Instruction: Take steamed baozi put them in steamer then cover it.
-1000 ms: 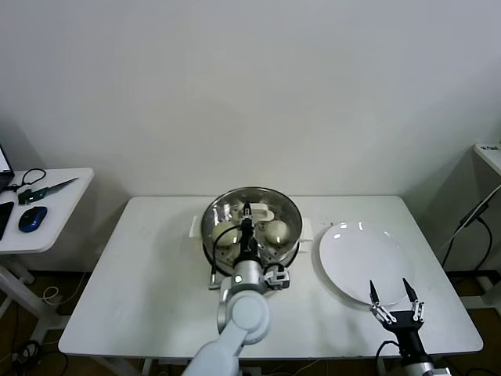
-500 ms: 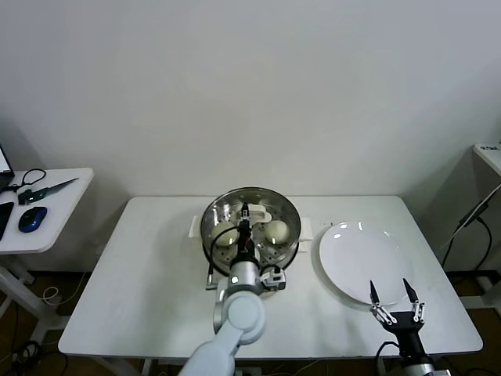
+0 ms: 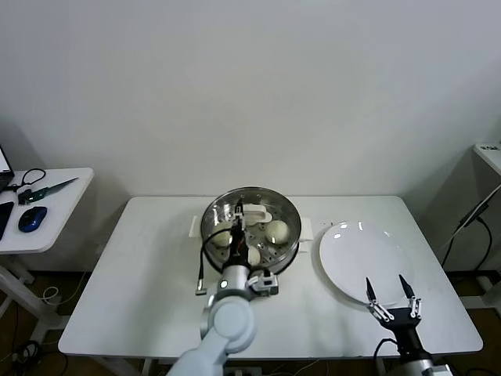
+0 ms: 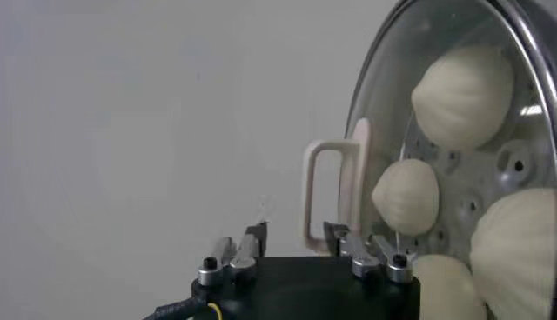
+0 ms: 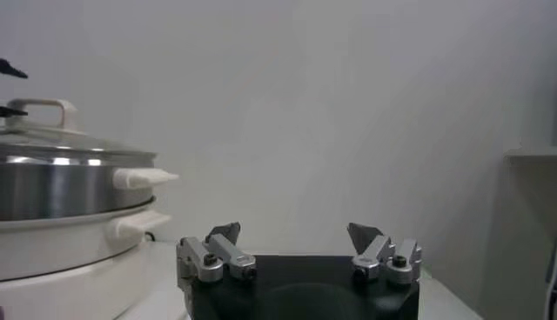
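Observation:
The steamer point(image 3: 250, 227) stands at the table's middle back, with the clear glass cover point(image 3: 283, 213) lying on it. Several cream-white baozi point(image 3: 275, 231) show through the glass. My left gripper point(image 3: 238, 210) is open above the cover, with its white handle point(image 3: 257, 211) between the fingers. In the left wrist view its gripper point(image 4: 294, 236) stands open around the handle point(image 4: 335, 196), with baozi point(image 4: 461, 96) under the cover point(image 4: 383, 104). My right gripper point(image 3: 389, 291) is open and empty at the table's front right. Its wrist view point(image 5: 296, 235) shows the covered steamer point(image 5: 61, 187) from the side.
A flat white plate point(image 3: 360, 262) lies right of the steamer, just beyond my right gripper. A small side table point(image 3: 47, 211) with a blue mouse point(image 3: 31, 219) and cables stands at the far left. A shelf edge point(image 3: 489, 153) shows at the far right.
My left gripper has shifted a little to the left and opened around the cover's handle, and its wrist has swung left. The cover stays on the steamer. The right arm has barely moved.

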